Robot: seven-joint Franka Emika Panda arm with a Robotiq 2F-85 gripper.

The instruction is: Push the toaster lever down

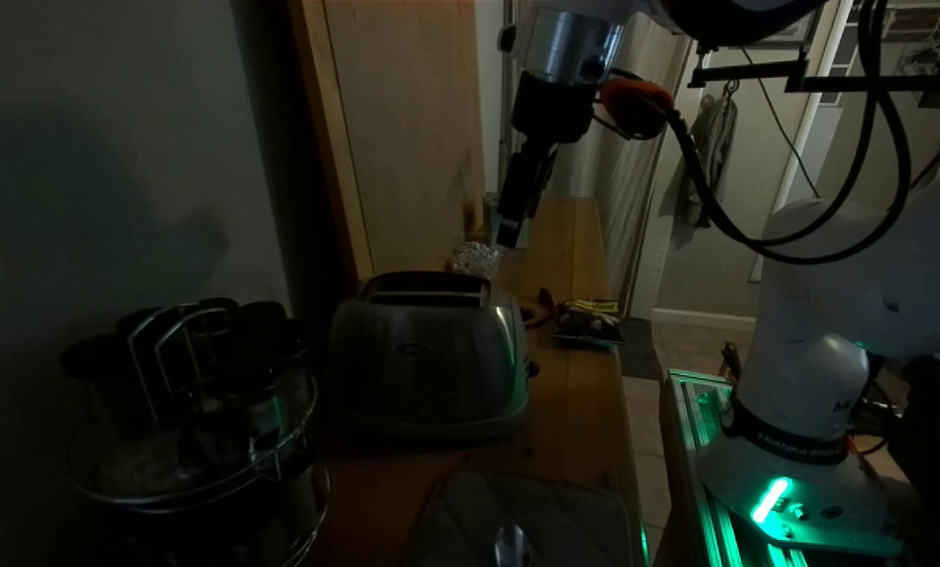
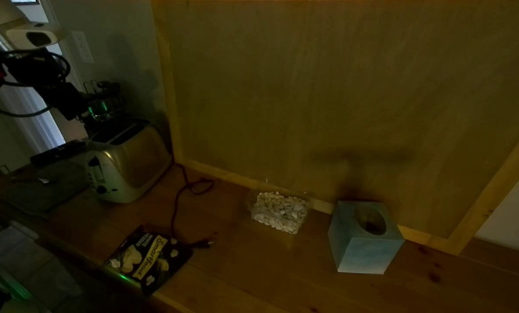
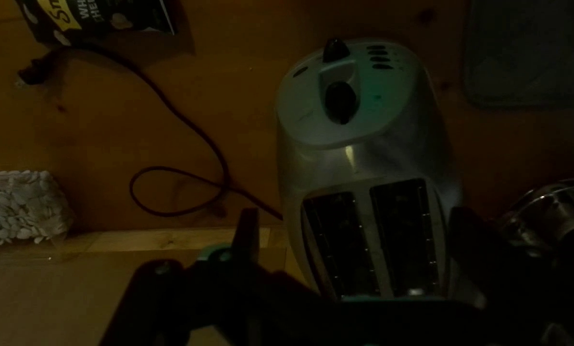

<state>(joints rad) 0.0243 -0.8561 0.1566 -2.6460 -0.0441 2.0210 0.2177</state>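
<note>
The silver toaster [image 1: 427,362] stands on the wooden counter in both exterior views [image 2: 142,161]. Its two dark slots face up in the wrist view [image 3: 292,158]. The lever [image 3: 341,102] is a dark tab at the slot-side end of a recessed channel on the toaster's narrow end face. It also shows dimly in an exterior view [image 2: 94,162]. A dark knob [image 3: 336,50] sits beyond the channel. My gripper [image 3: 356,223] is open and empty, its fingers spread either side of the toaster's top in the wrist view. In an exterior view the gripper [image 1: 508,234] hangs above the toaster, apart from it.
A wire rack of jars [image 1: 202,394] stands beside the toaster. A mat [image 1: 517,512] with a spoon [image 1: 512,545] lies nearby. A snack bag [image 2: 151,258], a power cord [image 2: 175,208], a container of pale pieces [image 2: 280,211] and a tissue box [image 2: 364,248] are on the counter.
</note>
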